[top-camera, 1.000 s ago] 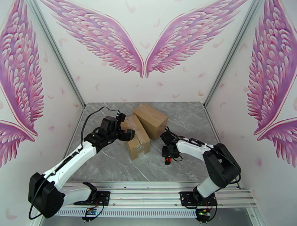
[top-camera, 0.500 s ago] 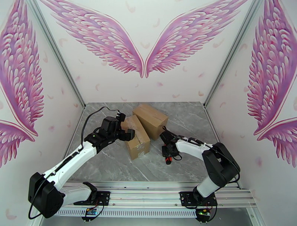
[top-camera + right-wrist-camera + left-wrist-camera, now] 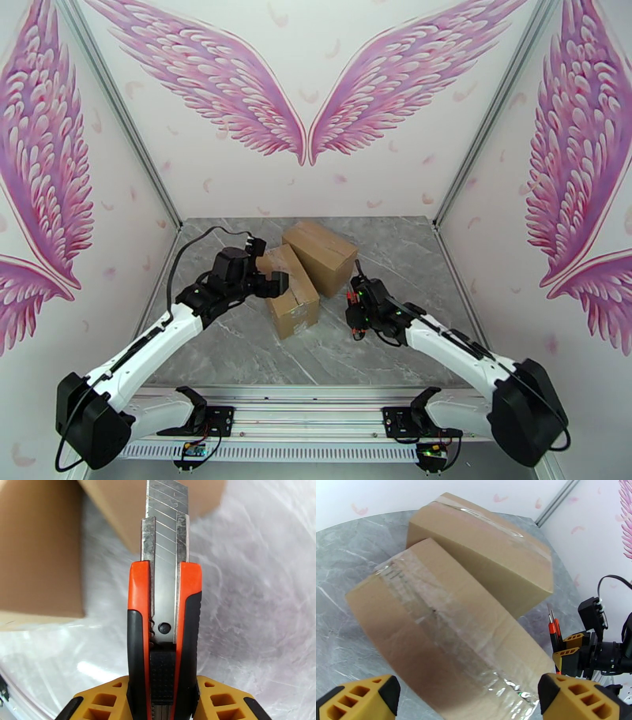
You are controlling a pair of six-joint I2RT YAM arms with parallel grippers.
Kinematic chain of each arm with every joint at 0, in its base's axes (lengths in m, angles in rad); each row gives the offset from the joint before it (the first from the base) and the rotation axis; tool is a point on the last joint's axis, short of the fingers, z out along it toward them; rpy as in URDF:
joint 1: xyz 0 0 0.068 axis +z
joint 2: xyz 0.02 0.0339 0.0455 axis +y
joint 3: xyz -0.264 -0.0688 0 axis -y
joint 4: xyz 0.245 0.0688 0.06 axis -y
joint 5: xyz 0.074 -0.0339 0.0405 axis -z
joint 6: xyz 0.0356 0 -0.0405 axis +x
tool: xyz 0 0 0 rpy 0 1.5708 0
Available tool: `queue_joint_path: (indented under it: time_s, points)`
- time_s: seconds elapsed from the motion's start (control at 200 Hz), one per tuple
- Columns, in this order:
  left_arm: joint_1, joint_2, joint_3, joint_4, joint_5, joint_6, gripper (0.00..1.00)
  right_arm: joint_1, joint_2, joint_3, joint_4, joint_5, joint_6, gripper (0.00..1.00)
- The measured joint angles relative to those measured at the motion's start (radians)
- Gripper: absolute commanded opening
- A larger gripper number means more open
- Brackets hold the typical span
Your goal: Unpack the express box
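Note:
Two taped cardboard boxes lie side by side mid-table: the nearer express box (image 3: 291, 294) (image 3: 446, 638) and a second box (image 3: 321, 253) (image 3: 486, 559) behind it. My left gripper (image 3: 266, 266) (image 3: 468, 695) is open, its yellow fingers (image 3: 359, 699) hovering above the nearer box. Just right of the boxes, my right gripper (image 3: 357, 313) (image 3: 162, 695) is shut on an orange-and-black utility knife (image 3: 353, 298) (image 3: 164, 618) (image 3: 554, 632). The blade is extended and points away from me, toward the second box.
The grey marble tabletop (image 3: 395, 237) is walled by white panels with pink wings on the left, back and right. Metal corner posts (image 3: 474, 134) stand at the back corners. A rail with both arm bases runs along the near edge (image 3: 316, 410).
My right gripper has closed on the knife and lifted it off the table, blade now pointing up and away; the right arm has swung out to the right. The left arm has barely moved.

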Motion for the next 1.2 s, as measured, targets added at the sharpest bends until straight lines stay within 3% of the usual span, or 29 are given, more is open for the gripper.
queue_joint_path:
  time_s: [0.285, 0.74, 1.199]
  points:
    - [-0.139, 0.124, 0.15, 0.024, 0.067, -0.006, 0.94, 0.064, -0.197, -0.001, 0.019, -0.037, -0.078, 0.31]
    - [-0.172, 0.279, 0.262, 0.065, 0.093, -0.029, 0.87, 0.119, -0.074, 0.158, 0.042, -0.042, -0.227, 0.31]
    - [-0.168, 0.351, 0.305, 0.064, 0.187, -0.045, 0.62, 0.122, -0.027, 0.18, 0.042, -0.09, -0.306, 0.32]
